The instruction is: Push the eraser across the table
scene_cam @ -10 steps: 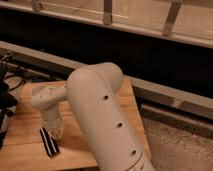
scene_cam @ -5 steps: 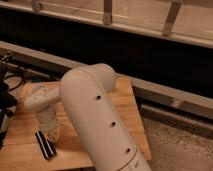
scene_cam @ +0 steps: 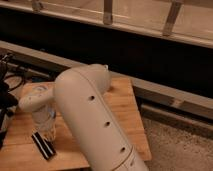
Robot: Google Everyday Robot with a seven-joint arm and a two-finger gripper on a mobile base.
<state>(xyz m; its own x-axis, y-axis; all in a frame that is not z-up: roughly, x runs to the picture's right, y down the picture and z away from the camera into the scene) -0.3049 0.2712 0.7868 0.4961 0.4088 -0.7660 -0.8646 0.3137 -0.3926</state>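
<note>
The eraser is a long black block with a pale stripe. It lies near the front left corner of the light-brown wooden table. My gripper hangs from the white wrist and points down. It sits right at the far end of the eraser, and I cannot tell whether it touches it. My large white arm link crosses the middle of the view and hides much of the tabletop.
Dark cables and equipment stand at the table's left edge. A dark wall with a grey ledge runs behind the table. Speckled floor lies to the right of the table's edge.
My big arm link has swung left across the view. The gripper and the eraser have shifted slightly left along the front of the table.
</note>
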